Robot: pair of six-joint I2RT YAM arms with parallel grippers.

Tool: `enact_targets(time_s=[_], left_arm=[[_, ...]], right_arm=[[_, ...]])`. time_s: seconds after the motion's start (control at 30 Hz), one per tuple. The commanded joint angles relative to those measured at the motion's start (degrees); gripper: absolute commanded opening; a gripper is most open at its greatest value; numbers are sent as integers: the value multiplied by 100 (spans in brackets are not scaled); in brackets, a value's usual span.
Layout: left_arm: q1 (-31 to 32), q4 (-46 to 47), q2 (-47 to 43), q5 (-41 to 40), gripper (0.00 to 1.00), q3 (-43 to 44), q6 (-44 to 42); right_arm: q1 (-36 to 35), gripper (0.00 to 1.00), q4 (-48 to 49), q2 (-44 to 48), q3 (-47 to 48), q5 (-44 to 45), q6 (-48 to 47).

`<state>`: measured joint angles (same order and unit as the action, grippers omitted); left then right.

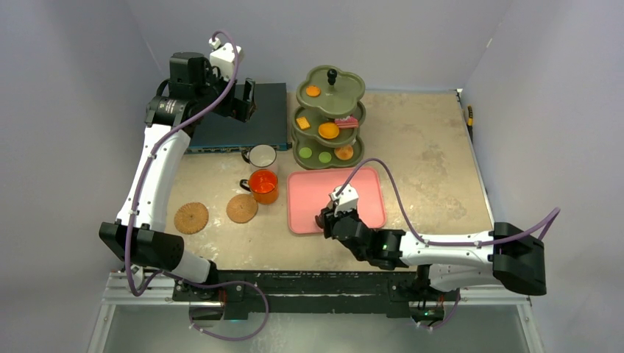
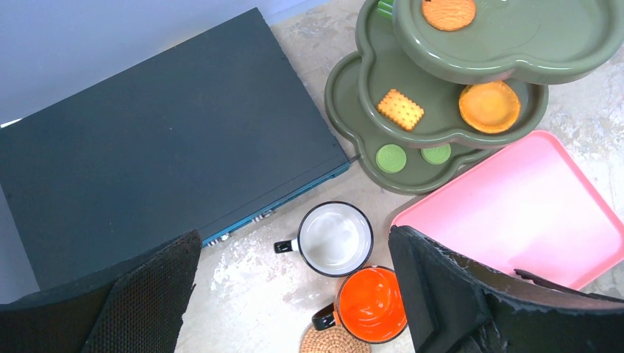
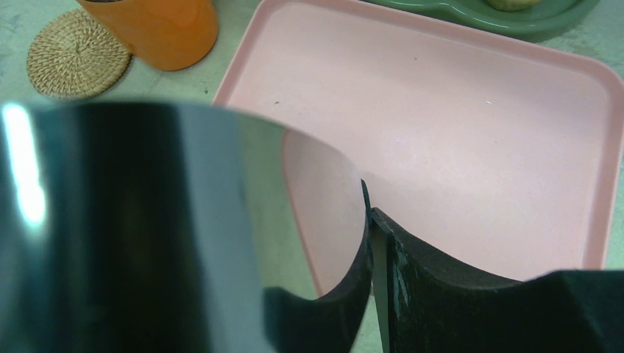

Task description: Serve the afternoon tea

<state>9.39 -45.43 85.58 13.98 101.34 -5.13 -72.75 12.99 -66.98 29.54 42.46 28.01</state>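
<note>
The olive-green three-tier stand (image 1: 353, 84) stands upright at the far middle of the table (image 1: 427, 162), its post topped by a black knob (image 1: 332, 74). The top tier holds one orange biscuit (image 1: 313, 91); the middle a square cracker (image 1: 302, 123), an orange tart (image 1: 329, 130) and a pink cake (image 1: 346, 122); the bottom two green biscuits (image 1: 305, 153) and another orange one. Just in front lies a pink tray (image 1: 368, 198), long side left to right. The white mug (image 1: 261, 156) and orange mug (image 1: 263, 186) stand left of the tray, handles pointing left; whether either holds drink I cannot tell. Two cork coasters (image 1: 191, 218) lie further left, the orange mug just beside the right one. The left gripper (image 1: 246, 101) hangs wide open, holding nothing, above the right end of the dark-blue box (image 1: 221, 125). The right gripper (image 1: 326, 219), at the tray's near left corner, is closed partway on a shiny metal pot (image 3: 147, 228), its top and base cut off in the wrist view
</note>
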Motion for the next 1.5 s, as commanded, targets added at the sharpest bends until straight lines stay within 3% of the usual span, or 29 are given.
enact_targets(time_s=[0.0,0.5,0.8,1.1,1.47], left_arm=[[-40,158,-145,94,99,79,82],[-41,157,-171,55,99,25,50],[-37,174,-187,69,99,26,59],[-38,162,-202,70,99,31,63],[-39,183,-208,105,99,-21,103]], right_arm=[[-22,55,-231,1,-106,271,21],[-11,43,-58,75,-10,499,-237],[96,44,93,414,423,779,-1015],[1239,45,546,1011,1068,146,-2078],[2600,45,983,411,2875,-816,-3184]])
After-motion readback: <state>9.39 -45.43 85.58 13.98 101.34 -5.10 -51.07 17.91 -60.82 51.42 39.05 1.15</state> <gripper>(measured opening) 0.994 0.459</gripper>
